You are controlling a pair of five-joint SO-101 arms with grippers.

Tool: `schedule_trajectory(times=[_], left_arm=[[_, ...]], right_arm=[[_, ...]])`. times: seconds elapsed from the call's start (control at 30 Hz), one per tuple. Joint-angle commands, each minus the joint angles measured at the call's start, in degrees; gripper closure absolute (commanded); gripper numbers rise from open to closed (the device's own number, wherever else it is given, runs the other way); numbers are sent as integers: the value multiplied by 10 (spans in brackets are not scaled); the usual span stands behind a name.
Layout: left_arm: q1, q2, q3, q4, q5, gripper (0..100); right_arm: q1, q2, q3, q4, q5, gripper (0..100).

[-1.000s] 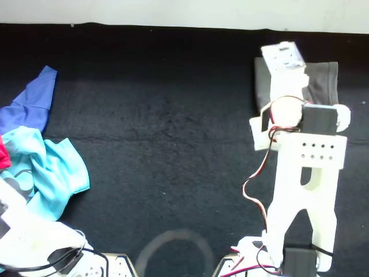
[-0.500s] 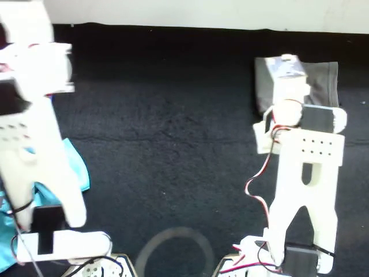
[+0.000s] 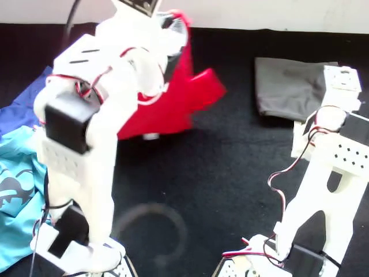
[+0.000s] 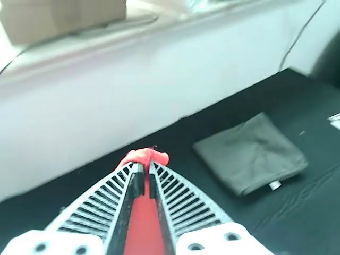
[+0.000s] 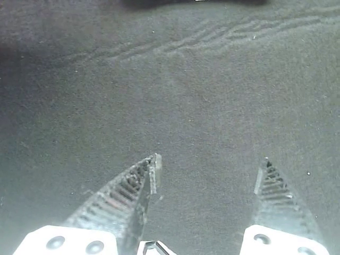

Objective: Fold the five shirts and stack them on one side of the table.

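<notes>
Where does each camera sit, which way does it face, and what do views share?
High view: fixed above, looking down on the table; left arm, right arm show.
Left wrist view: wrist-mounted, faces the far wall; left gripper shut on the red shirt.
Right wrist view: wrist-mounted, faces down at cloth; right gripper open.
Shared: high and left wrist views show the red shirt and folded grey shirt.

Robotics lab bench: black cloth-covered table [image 3: 230, 173], white wall [image 4: 159, 79] behind, cardboard box [image 4: 64, 18], arm [image 3: 323, 173] with exposed servo wiring [image 3: 271, 182].
</notes>
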Motion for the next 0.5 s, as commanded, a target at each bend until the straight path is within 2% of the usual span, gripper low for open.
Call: schedule_trajectory(times=[0.0,0.13,0.27,0.37,0.47], left_arm=[[16,-27,-30,-11,1,991],[-1,-21,-26,98,1,991],[-89,-22,70,202,1,991],[-203,-22,168,215,1,991],[-302,-22,272,180,0,991]], right_arm=[[9,-21,1,-6,3,721],[5,-21,0,-7,2,721],[-16,-21,0,-7,2,721],[-39,-21,1,-7,2,721],[-73,-21,1,-7,2,721]])
